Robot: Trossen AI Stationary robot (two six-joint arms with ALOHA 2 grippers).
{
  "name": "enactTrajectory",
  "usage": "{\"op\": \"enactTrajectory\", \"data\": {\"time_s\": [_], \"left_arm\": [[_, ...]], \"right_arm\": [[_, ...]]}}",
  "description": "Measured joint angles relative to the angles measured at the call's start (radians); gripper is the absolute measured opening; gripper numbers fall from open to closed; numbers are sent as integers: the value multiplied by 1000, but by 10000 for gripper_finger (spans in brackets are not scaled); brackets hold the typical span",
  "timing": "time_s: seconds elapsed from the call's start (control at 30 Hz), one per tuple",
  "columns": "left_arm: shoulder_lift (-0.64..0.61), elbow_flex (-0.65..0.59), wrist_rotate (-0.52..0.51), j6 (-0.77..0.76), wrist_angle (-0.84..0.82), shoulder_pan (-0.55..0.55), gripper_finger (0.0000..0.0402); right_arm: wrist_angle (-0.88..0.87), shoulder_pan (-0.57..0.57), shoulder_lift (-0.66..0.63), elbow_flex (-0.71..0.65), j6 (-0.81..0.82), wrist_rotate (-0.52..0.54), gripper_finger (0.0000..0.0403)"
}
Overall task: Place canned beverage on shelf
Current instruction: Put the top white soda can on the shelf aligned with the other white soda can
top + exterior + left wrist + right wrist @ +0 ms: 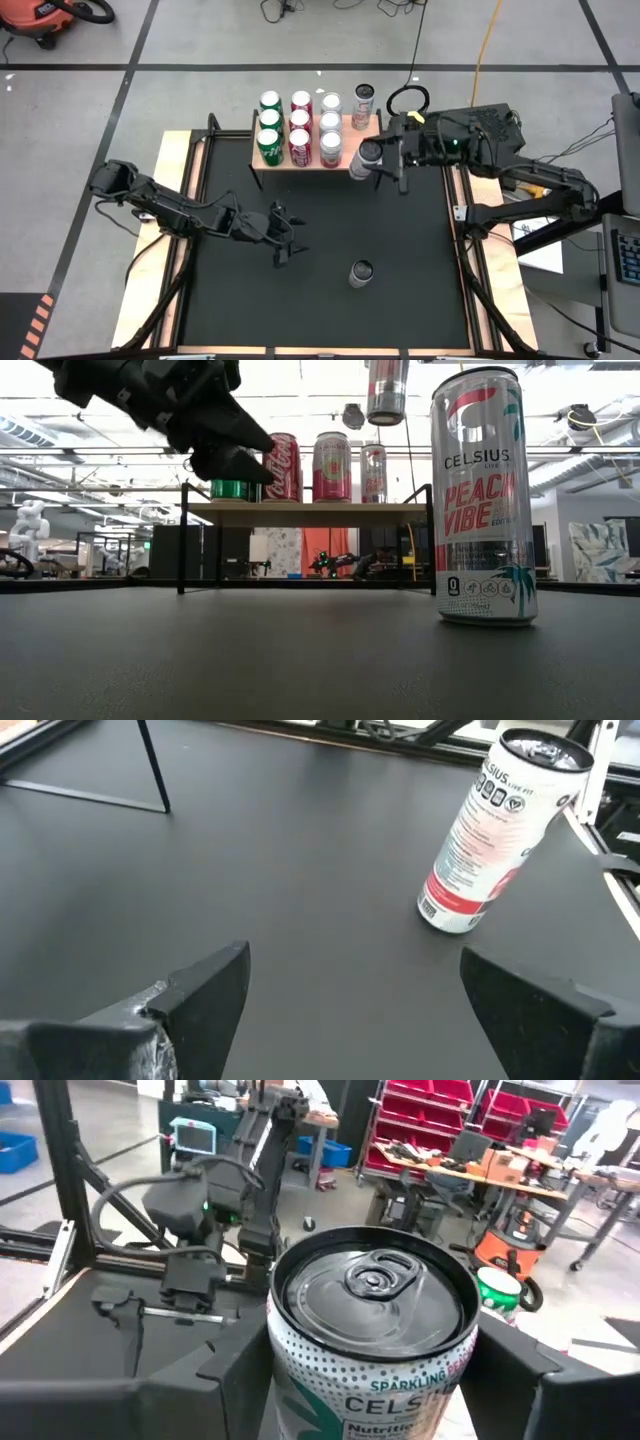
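Note:
The shelf (349,133) stands at the mat's far edge on thin black legs, and its wood top (300,513) carries green, red and white-pink cans in rows. My right gripper (374,160) is shut on a white Celsius can (364,160) just off the shelf's near right corner. The can's bottom shows high up in the low view (387,390). A second Celsius can (361,272) stands upright on the black mat and also shows in the low view (485,500). My left gripper (286,246) is open and empty above the mat, left of that can. My right gripper pinches the can's side wall (300,1370) between its two fingers, a little below the top rim. The fingers come about level from the table's right side. The can is about upright with its lid (372,1285) up, lifted clear above shelf height.
The black mat (330,220) covers the table between the wooden side rails. A single can (363,100) stands in the shelf's right column, with bare wood in front of it. In the left wrist view the standing can (495,830) lies ahead of the open fingers.

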Motion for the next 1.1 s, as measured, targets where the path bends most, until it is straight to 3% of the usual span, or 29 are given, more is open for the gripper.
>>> {"op": "enactTrajectory", "data": {"time_s": [0.33,0.53,0.9,1.1], "left_arm": [[0,-87,0,-3,168,-6,358],[0,-88,0,-24,168,-6,358],[0,-88,-3,-25,189,-6,358],[0,-88,-4,-24,186,-6,358]], "right_arm": [[-94,-134,14,55,-51,-139,235],[-111,-194,17,37,-69,-229,235],[-68,-263,20,-17,-107,-236,235],[-48,-327,56,-25,-104,-342,235]]}}
